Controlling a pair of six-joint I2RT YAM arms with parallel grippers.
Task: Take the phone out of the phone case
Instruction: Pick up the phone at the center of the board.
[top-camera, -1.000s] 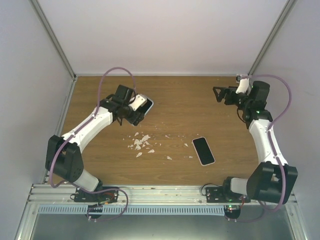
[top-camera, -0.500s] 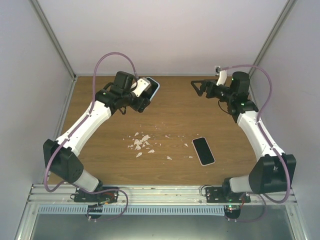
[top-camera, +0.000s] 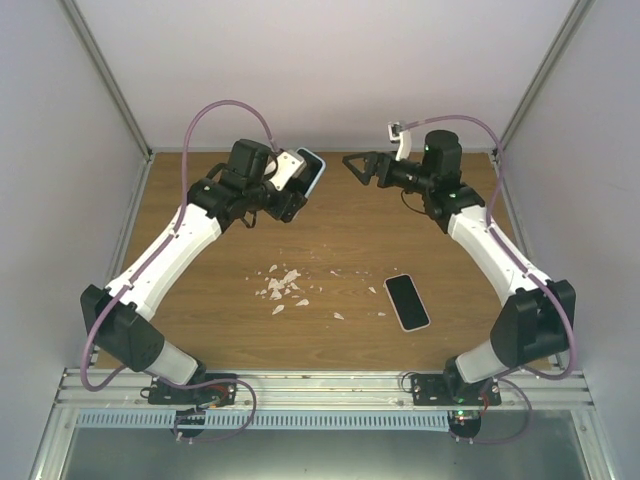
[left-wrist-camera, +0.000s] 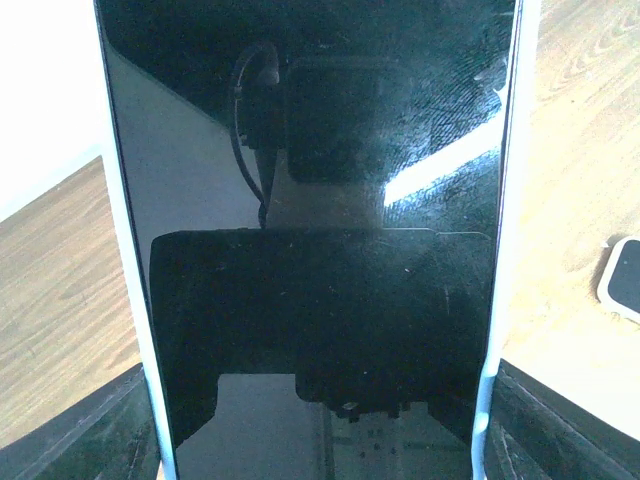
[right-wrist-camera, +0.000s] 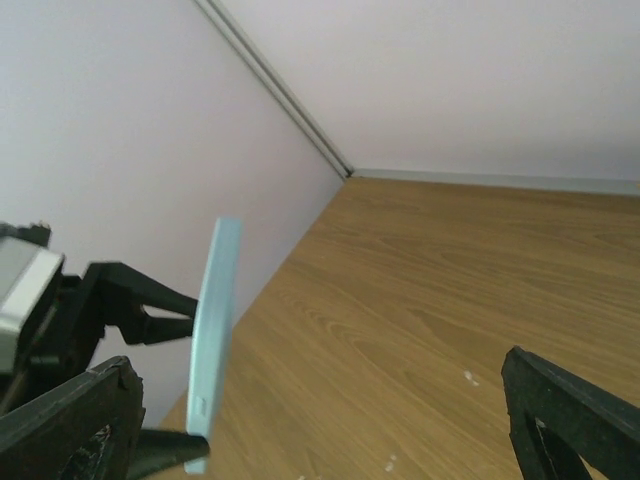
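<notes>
Phone (top-camera: 311, 170), in its blue case (right-wrist-camera: 213, 330), is clamped edge-up above the table's (top-camera: 350, 240) 11 o'clock by the left gripper (top-camera: 293, 180), so the right gripper (top-camera: 357, 167), jaws wide apart at its 3 o'clock, should pinch only the case's free rim and peel it off, not squeeze the phone itself.

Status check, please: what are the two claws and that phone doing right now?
Left gripper shut on cased phone, held off the table. Right gripper open, empty, facing it. Nothing between them.
</notes>
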